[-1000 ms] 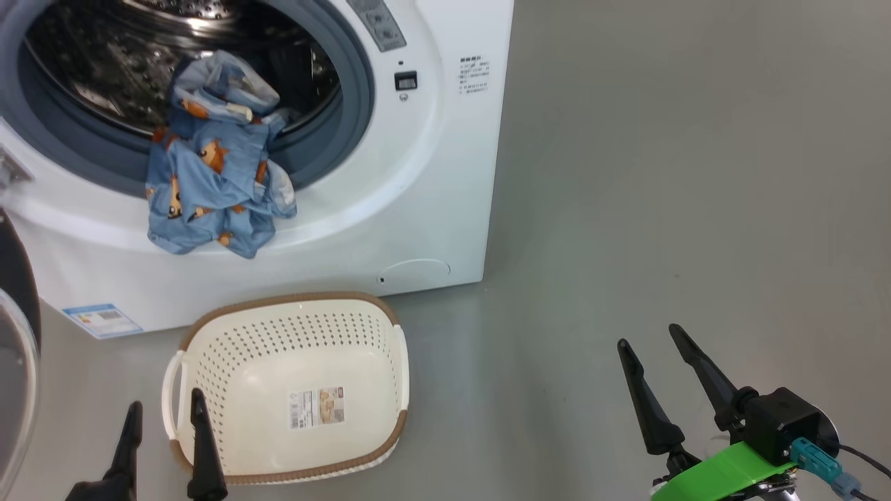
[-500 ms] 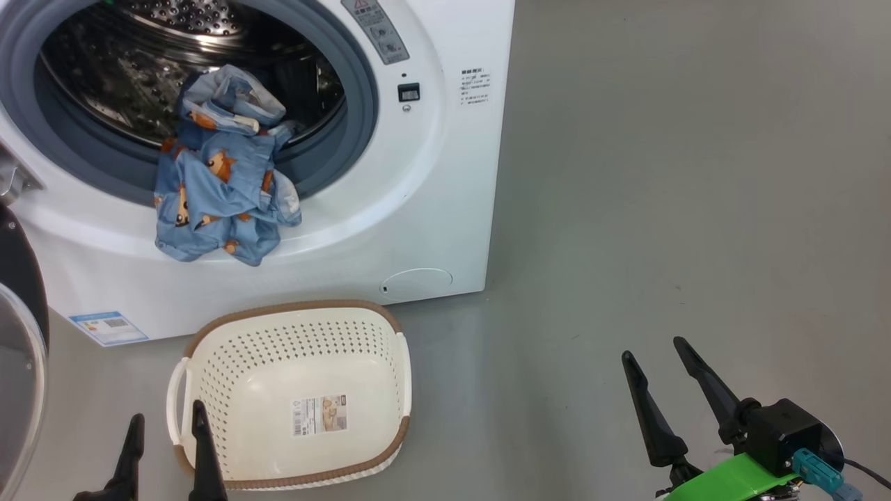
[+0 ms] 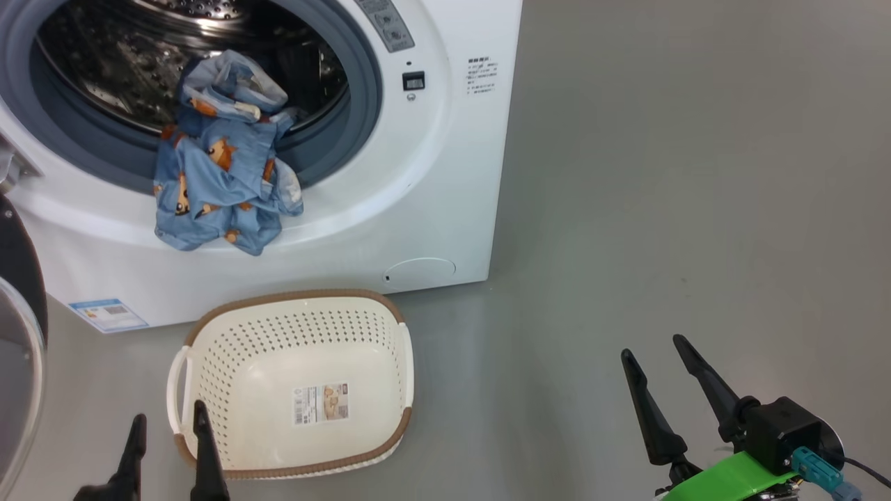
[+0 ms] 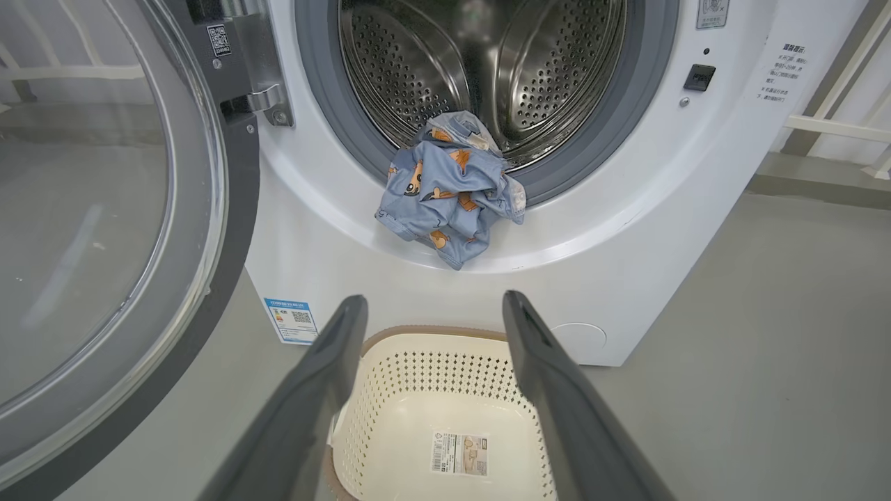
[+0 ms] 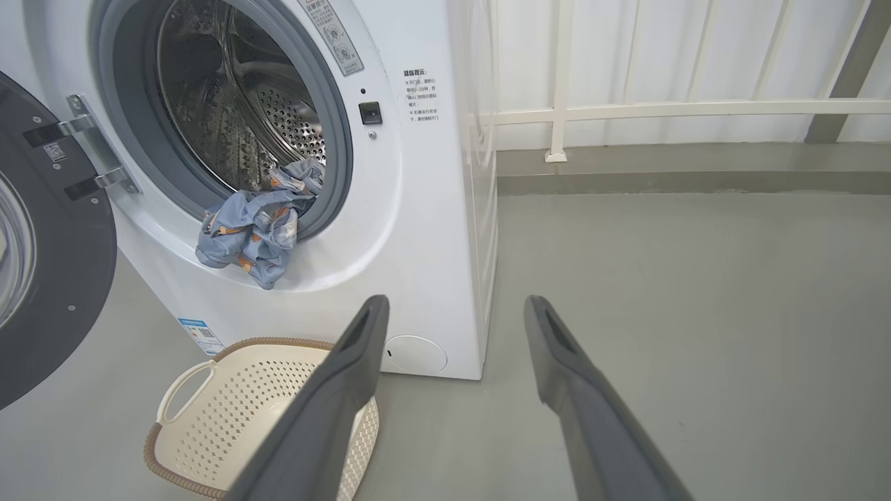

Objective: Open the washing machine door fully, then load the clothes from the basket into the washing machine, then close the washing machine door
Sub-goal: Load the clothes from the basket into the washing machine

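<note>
The washing machine [image 3: 445, 174] [image 4: 626, 229] [image 5: 431, 229] stands with its door [image 4: 104, 229] [image 5: 49, 264] [image 3: 17, 348] swung wide to the left. The clothes [image 3: 219, 174] [image 4: 449, 191] [image 5: 254, 226], light blue with orange figures, hang over the grey gasket, half in the drum and half down the white front. On the floor in front sits the basket [image 3: 230, 327] [image 4: 390, 445] [image 5: 209, 424] with nothing in it but a label. My left gripper [image 3: 167, 417] [image 4: 435, 309] is open just before the basket's near left corner. My right gripper [image 3: 654, 344] [image 5: 456, 306] is open over bare floor to the right.
Grey floor [image 3: 696, 174] spreads wide to the machine's right. A white railing and wall [image 5: 661, 104] stand behind. A blue energy label [image 3: 108, 314] is low on the machine's front, and a round flap [image 3: 420, 270] is at its lower right.
The head camera has shifted a little, so the whole picture moves. Both grippers stay open in place, and the clothes and basket lie as before.
</note>
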Controlling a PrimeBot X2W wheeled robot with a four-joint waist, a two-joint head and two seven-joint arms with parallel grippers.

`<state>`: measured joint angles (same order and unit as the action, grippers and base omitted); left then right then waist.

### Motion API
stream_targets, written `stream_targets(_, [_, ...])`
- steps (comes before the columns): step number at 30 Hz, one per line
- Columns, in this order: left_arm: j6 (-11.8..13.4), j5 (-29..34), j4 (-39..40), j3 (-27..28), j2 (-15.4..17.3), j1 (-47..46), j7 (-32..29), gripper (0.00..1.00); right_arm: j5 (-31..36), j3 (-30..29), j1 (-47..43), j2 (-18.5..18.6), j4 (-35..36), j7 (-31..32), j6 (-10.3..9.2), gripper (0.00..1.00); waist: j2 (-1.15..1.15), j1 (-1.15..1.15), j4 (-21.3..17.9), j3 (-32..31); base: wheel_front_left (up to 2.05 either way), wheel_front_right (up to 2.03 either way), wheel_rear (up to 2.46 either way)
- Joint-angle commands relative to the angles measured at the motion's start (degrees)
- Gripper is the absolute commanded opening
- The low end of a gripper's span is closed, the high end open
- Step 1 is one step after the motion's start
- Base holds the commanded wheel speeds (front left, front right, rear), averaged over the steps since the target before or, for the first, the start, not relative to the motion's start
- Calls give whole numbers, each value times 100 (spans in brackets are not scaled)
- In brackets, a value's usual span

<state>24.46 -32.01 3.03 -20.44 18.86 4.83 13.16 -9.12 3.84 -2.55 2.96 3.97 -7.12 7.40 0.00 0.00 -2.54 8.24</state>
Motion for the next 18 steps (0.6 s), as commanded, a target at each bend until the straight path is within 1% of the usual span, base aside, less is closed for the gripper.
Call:
stream_targets(1, [-34, -65, 57, 192, 68, -335, 8, 100, 35, 141, 126, 7, 172, -13, 9, 100, 0, 0, 15, 102, 0, 0, 0])
stream_targets(3, [-87, -84, -17, 159, 57, -456, -36, 100, 40, 140, 165, 7, 195, -22, 9, 100, 0, 0, 25, 208, 0, 0, 0])
stream_targets(8, [-343, -271, -359, 115, -43, -954, -177, 100, 36, 81, 283, 5, 287, -34, 9, 100, 0, 0, 95, 614, 0, 0, 0])
stream_targets(9, [-343, -271, -359, 115, -43, -954, -177, 100, 36, 81, 283, 5, 287, -34, 9, 100, 0, 0, 95, 614, 0, 0, 0])
stream_targets(18, [-973, -533, -1378, 66, -126, -2456, -522, 100, -5, 97, 689, 66, 339, -137, 9, 100, 0, 0, 71, 1490, 0, 0, 0])
